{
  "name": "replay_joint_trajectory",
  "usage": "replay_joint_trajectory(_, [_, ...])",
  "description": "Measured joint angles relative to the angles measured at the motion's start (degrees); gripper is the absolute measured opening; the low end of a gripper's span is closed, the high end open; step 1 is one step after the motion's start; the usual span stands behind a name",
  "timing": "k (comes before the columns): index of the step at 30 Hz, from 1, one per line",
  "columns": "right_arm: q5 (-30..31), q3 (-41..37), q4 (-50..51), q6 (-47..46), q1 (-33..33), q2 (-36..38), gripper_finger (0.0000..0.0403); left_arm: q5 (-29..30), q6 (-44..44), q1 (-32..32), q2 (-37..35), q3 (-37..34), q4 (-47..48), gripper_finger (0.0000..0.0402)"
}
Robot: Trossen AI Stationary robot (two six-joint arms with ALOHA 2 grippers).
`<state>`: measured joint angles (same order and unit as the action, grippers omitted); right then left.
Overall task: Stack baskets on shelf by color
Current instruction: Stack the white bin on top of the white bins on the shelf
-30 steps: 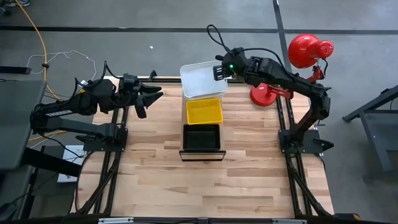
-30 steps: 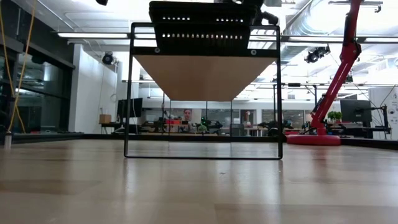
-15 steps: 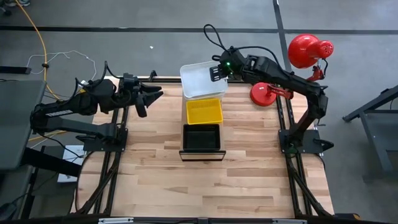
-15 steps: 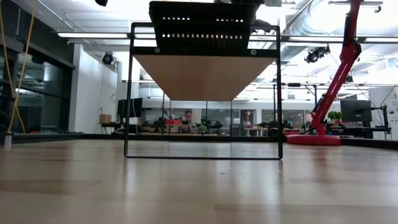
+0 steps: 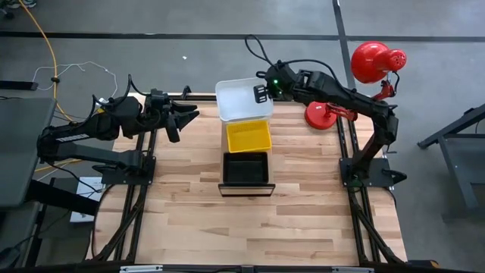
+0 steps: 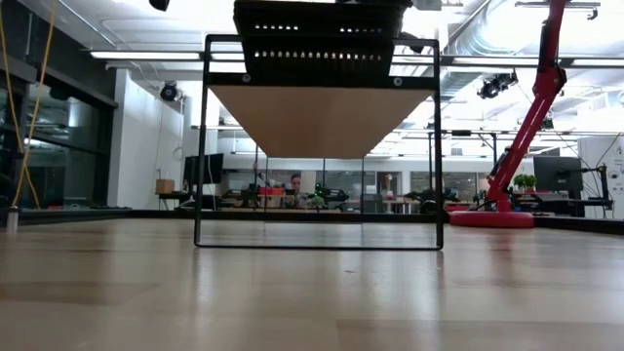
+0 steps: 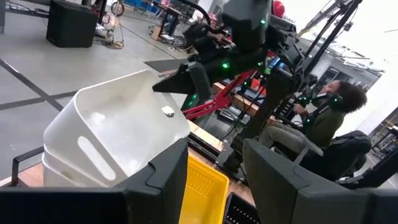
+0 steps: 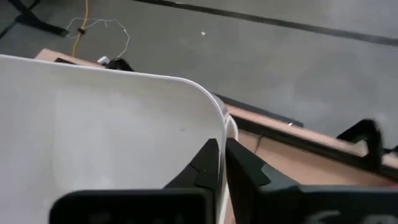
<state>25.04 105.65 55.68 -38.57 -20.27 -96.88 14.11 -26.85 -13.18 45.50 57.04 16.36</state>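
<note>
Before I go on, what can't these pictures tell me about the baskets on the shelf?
- How many black baskets and yellow baskets are stacked: high view looks straight down.
- White basket underside: hidden; whether it clears the one below is unclear.
- Low view: the black basket blocks the baskets behind it and the right gripper's fingers.

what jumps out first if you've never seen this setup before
The white basket at the far end of the shelf, held by its rim in the right gripper, draws the eye first. Next in line on the shelf sit a yellow basket and a black basket. The left gripper waits apart at the table's left edge.
</note>
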Motion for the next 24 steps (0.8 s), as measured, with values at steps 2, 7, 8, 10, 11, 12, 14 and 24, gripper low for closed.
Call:
replay_joint_trajectory(2, [0.0, 0.0, 0.5, -1.1, 1.0, 0.0, 0.0013, 0.0, 0.0, 0.0, 0.0, 0.0, 0.0, 0.0143])
replay_joint_trajectory(7, [1.8, 0.0, 0.8, -2.5, 2.6, 0.2, 0.0004, -0.4, 0.0, 0.0, 0.0, 0.0, 0.1, 0.0143])
replay_joint_trajectory(8, [1.4, 0.0, 0.7, -3.0, 2.6, 0.5, 0.0003, -0.6, 0.0, 0.0, 0.0, 0.0, 0.1, 0.0143])
replay_joint_trajectory(10, [0.6, 0.0, -0.2, -3.2, 2.6, 1.2, 0.0002, -1.0, 0.0, 0.0, 0.0, 0.0, 0.1, 0.0143])
replay_joint_trajectory(11, [0.0, 0.0, -0.6, -3.8, 2.6, 1.7, 0.0002, -1.1, 0.0, 0.0, 0.0, 0.0, 0.1, 0.0143])
replay_joint_trajectory(12, [-0.4, 0.0, -1.0, -4.2, 2.7, 2.3, 0.0001, -1.1, 0.0, 0.0, 0.0, 0.0, 0.1, 0.0143])
replay_joint_trajectory(14, [-1.7, 0.0, -1.2, -5.0, 2.7, 3.4, 0.0001, -1.1, 0.0, 0.0, 0.0, 0.0, 0.2, 0.0143])
replay_joint_trajectory(24, [-13.1, 0.1, 0.0, -7.5, -0.1, 6.6, 0.0, -4.6, 0.9, 0.0, 0.0, 0.0, 0.3, 0.0143])
